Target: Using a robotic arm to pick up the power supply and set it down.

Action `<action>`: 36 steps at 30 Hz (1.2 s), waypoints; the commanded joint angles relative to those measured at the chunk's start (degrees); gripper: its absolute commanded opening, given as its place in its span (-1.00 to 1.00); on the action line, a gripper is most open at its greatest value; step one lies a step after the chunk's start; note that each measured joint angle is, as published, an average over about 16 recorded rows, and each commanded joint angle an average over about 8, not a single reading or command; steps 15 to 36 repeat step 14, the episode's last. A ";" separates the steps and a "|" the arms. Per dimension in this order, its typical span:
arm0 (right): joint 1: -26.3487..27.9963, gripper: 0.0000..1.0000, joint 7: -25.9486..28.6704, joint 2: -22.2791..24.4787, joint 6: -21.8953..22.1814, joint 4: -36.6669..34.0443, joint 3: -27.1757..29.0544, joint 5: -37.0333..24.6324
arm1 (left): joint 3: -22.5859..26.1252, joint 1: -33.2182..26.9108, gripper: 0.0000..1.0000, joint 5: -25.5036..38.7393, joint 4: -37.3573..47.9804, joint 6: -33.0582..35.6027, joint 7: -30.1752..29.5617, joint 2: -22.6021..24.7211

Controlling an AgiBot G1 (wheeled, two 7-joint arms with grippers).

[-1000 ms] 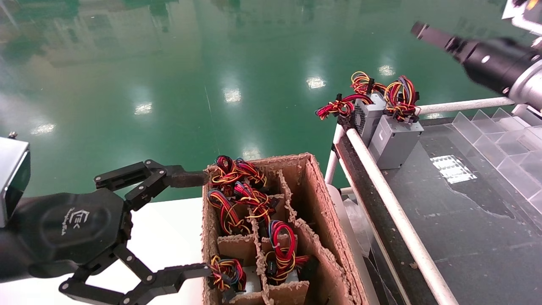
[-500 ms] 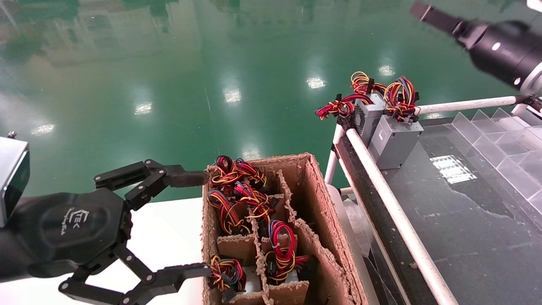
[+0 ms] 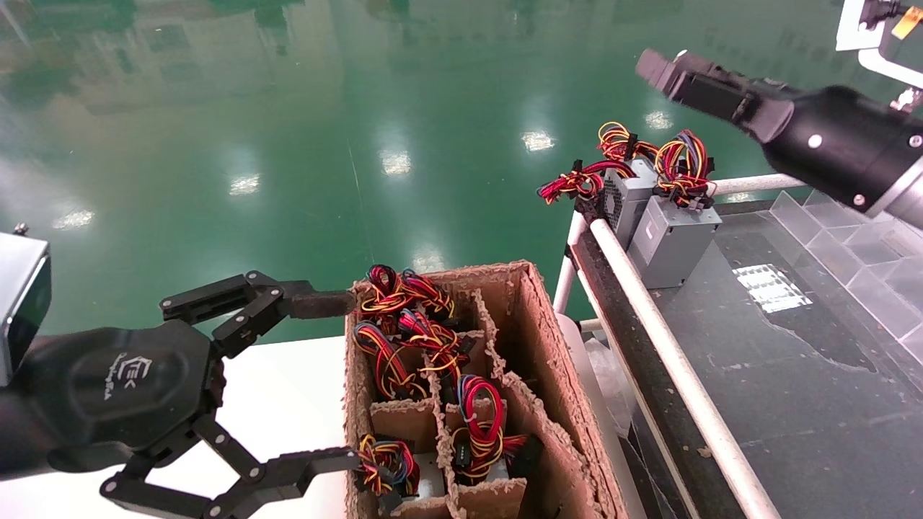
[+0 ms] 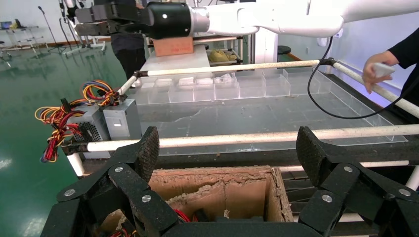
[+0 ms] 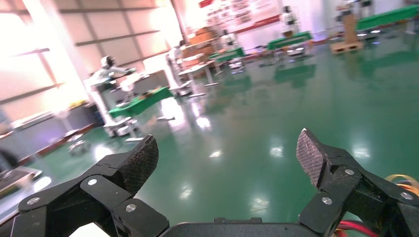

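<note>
Power supplies (image 3: 670, 241) are looking heavy and hard; grabbing the flat grey sides beats wires (image 3: 681, 166). Right gripper (image 5: 225, 163) is hanging wide open above; left gripper (image 3: 328, 382) is gaping open beside the cardboard box (image 3: 541, 346).

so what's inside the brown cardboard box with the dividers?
In the brown cardboard divider box, looped red, yellow and blue wire bundles fill the left compartments; the grey units beneath are mostly hidden. The right-hand column's depth can't be seen.

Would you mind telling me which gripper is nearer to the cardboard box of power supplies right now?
Left. The left gripper is open right at the cardboard box, its fingertips against the box's near-left wall. The right gripper, also open, is raised high beyond the power supplies on the table, well clear of the box.
</note>
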 commanded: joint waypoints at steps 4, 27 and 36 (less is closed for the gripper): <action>-3.52 1.00 0.20 1.93 -2.85 5.96 3.25 -1.85 | 0.01 0.00 1.00 0.00 0.00 0.00 0.00 0.00; -9.48 1.00 0.55 5.21 -7.68 16.09 8.76 -4.99 | 0.02 0.00 1.00 -0.01 0.00 -0.01 0.01 -0.01; -9.48 1.00 0.55 5.21 -7.68 16.09 8.76 -4.99 | 0.02 0.00 1.00 -0.01 0.00 -0.01 0.01 -0.01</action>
